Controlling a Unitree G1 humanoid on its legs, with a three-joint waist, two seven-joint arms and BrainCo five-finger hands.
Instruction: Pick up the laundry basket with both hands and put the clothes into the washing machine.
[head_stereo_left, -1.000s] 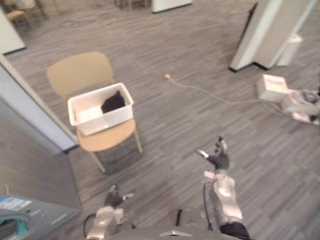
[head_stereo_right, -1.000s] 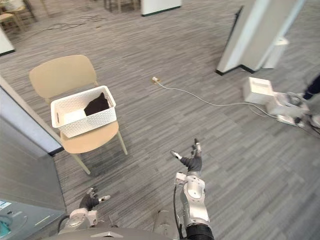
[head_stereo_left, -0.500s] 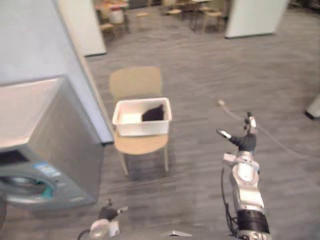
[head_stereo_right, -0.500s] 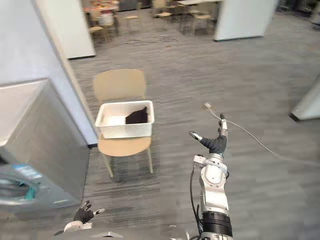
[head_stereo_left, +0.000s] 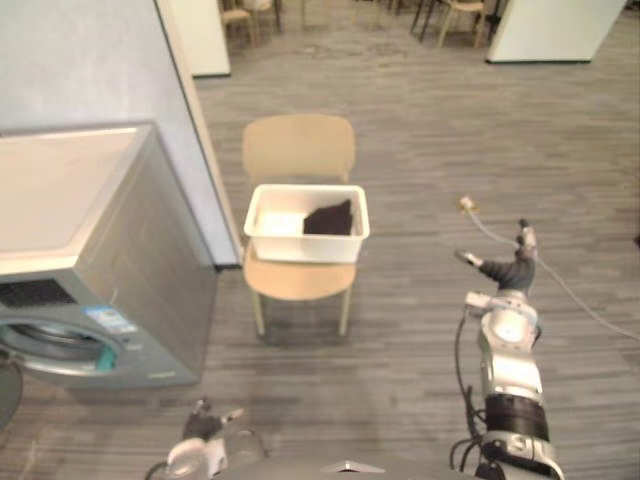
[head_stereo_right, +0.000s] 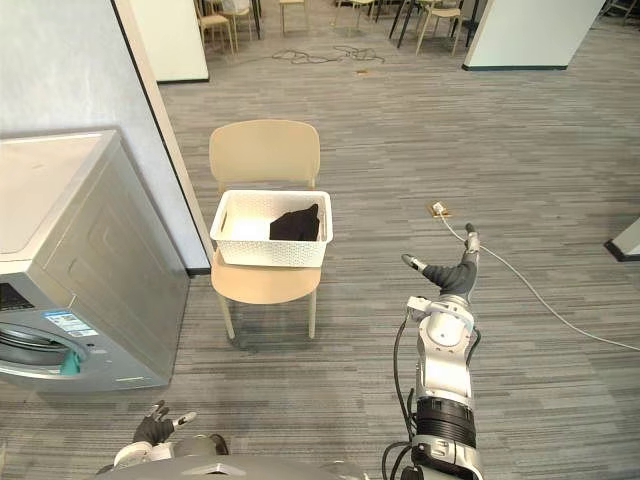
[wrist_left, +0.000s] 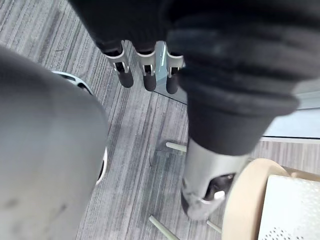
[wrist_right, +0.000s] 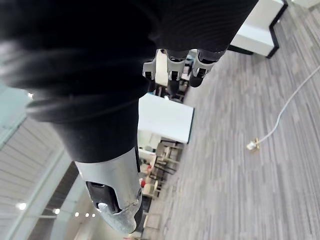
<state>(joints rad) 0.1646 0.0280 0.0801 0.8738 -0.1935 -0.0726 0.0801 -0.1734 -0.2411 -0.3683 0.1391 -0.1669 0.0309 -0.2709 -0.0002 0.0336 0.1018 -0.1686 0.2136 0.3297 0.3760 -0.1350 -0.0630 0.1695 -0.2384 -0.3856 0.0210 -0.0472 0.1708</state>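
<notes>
As we look down, laundry basket (head_stereo_right: 268, 254): on the chair (head_stereo_right: 265, 150) seat, dark clothes (head_stereo_right: 295, 224) inside.
Washing machine (head_stereo_right: 80, 270): at the chair's 9 o'clock.
Right robot hand (head_stereo_right: 451, 278): spread, empty, at the basket's 4 o'clock.
Left robot hand (head_stereo_right: 153, 429): relaxed, at 7 o'clock.

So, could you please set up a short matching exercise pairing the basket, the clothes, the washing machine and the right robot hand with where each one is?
1 laundry basket
2 dark clothes
3 washing machine
4 right robot hand

A left of the chair
B on the chair seat
C raised and open
D inside the basket

Pairs: 1-B, 2-D, 3-A, 4-C
</notes>
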